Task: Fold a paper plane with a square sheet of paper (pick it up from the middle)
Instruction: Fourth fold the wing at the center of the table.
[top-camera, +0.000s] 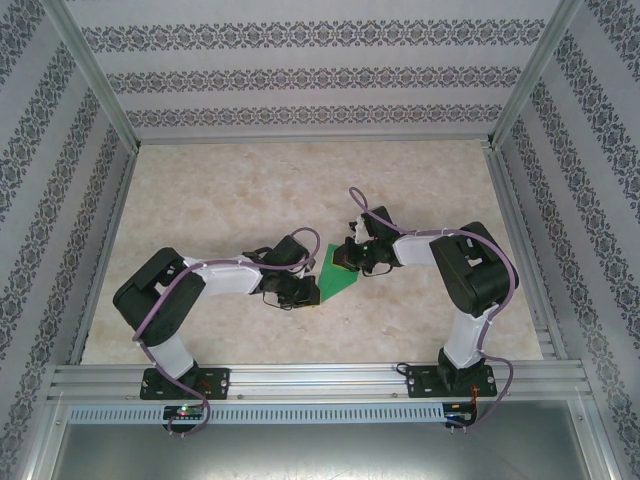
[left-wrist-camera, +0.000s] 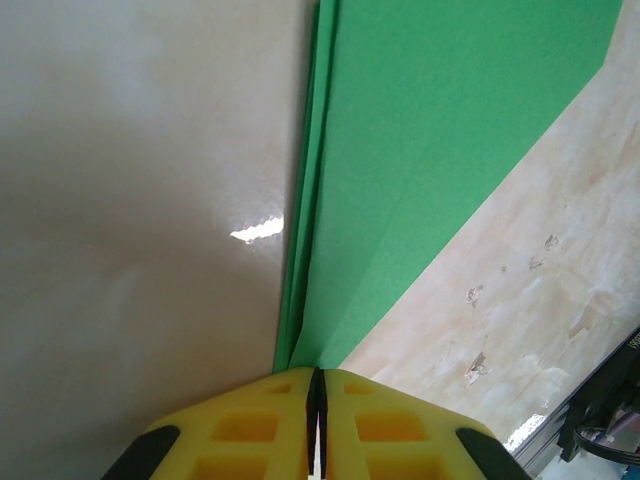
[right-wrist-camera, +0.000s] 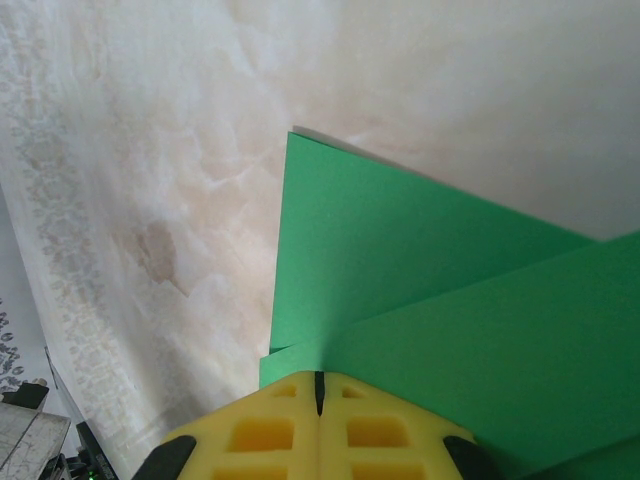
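Seen from above, both arms are bent at the elbow and reach inward over the pale marbled counter (top-camera: 250, 190). Their wrists meet near the middle of the near half. The left arm's elbow juts out to the left, its forearm runs rightward, and the left gripper (top-camera: 312, 287) comes in at the left edge of the thin, bright green square sheet of paper (top-camera: 335, 278). The right arm rises from its base, folds at a high elbow and stretches leftward, which puts the right gripper (top-camera: 346, 262) at the sheet's upper right side.

The sheet lies between the two grippers, folded into an angular shape with a point towards the near left.

In the left wrist view, the yellow jaws of the left gripper (left-wrist-camera: 317, 385) are slightly open, with only a thin dark slit between them. The stacked folded layers of the sheet (left-wrist-camera: 440, 130) run straight into that slit, so these jaws are closing on its folded edge. One broad green face fans out to the right above the counter (left-wrist-camera: 130, 200).

In the right wrist view, the yellow jaws of the right gripper (right-wrist-camera: 320, 385) are together. Their tips sit against the sheet (right-wrist-camera: 400, 260), where two overlapping green flaps spread mostly to the right. I cannot tell whether a layer is caught between them. The counter (right-wrist-camera: 150, 150) shows behind.
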